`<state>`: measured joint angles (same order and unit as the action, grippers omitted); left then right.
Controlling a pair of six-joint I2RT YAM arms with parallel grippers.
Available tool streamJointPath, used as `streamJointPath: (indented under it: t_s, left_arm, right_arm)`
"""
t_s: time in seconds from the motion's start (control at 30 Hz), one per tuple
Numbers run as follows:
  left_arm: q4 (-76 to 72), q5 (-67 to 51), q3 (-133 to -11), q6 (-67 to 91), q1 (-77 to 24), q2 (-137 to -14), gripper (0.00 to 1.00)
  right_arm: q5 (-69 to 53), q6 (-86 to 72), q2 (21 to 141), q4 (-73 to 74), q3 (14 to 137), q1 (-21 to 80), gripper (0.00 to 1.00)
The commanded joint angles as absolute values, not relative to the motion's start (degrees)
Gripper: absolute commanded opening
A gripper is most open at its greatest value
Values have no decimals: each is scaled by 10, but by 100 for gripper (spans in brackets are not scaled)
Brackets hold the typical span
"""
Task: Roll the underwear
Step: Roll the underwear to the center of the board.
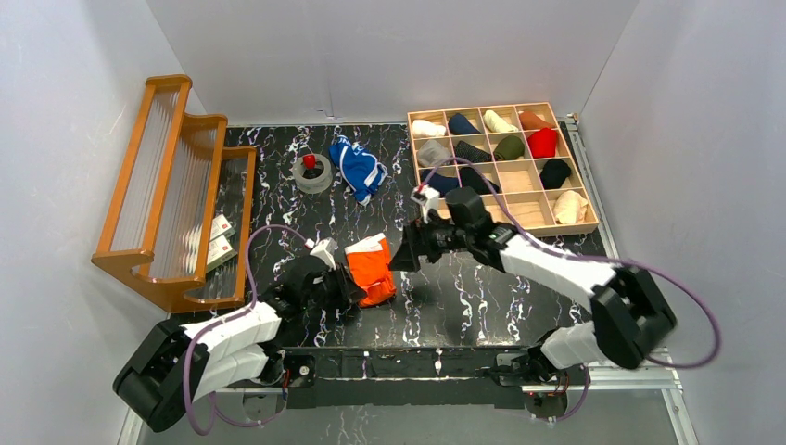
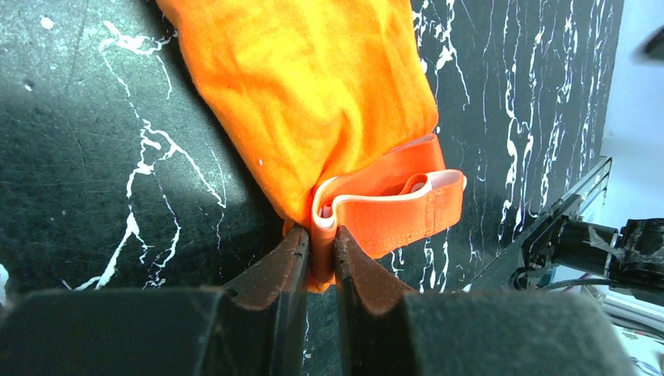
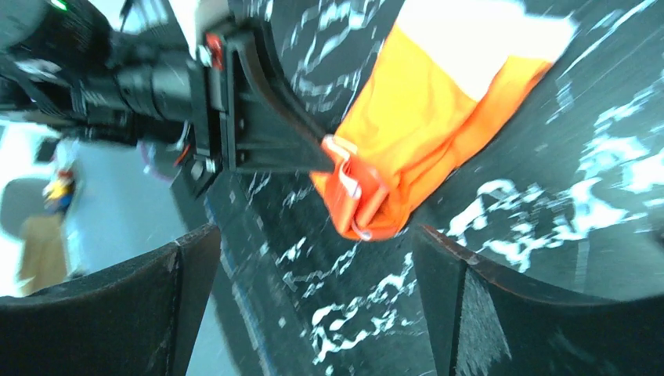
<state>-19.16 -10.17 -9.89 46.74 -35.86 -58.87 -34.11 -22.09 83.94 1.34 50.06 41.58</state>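
Note:
The orange underwear (image 1: 371, 268) lies folded on the black marble table, near the front middle. My left gripper (image 1: 350, 283) is shut on its waistband end; in the left wrist view the waistband (image 2: 391, 207) is pinched between the jaws (image 2: 322, 251). My right gripper (image 1: 400, 260) is open and empty, just right of the orange underwear; in the right wrist view the orange fabric (image 3: 423, 125) lies ahead of the spread fingers (image 3: 313, 243). The blue underwear (image 1: 359, 168) with white stripes lies crumpled at the back middle.
A wooden compartment tray (image 1: 501, 185) holding several rolled garments stands at the back right. An orange wooden rack (image 1: 176, 195) stands at the left. A tape roll (image 1: 313, 173) with a red object on it lies beside the blue underwear.

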Motion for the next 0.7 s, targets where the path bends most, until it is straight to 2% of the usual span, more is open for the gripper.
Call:
streamJointPath:
  t_s: [0.0, 0.03, 0.2, 0.27, 0.33, 0.4, 0.53, 0.67]
  left_arm:
    - [-112, -104, -116, 429, -358, -602, 14]
    - [-104, -104, -120, 428, -358, -604, 14]
    - [-59, -101, -151, 422, -358, -614, 14]
    - [-40, -94, -161, 420, -358, -619, 14]
    - [-27, -89, -169, 419, -358, -626, 14]
    - [-16, -91, -177, 417, -358, -636, 14]
    - [-5, -96, -188, 409, -358, -653, 14]
    - [-4, -99, -191, 405, -358, -659, 14]
  right_arm:
    - [-156, -236, 729, -149, 414, 413, 99]
    - [-92, -257, 724, -184, 389, 412, 99]
    - [-258, -86, 747, -359, 325, 409, 96]
    - [-268, 43, 741, -389, 301, 441, 92]
    - [-235, 209, 736, -360, 293, 503, 83]
    - [-198, 322, 746, -329, 297, 555, 70]
    - [-166, 419, 764, -349, 271, 629, 64]
    - [-128, 459, 790, -348, 264, 661, 56]
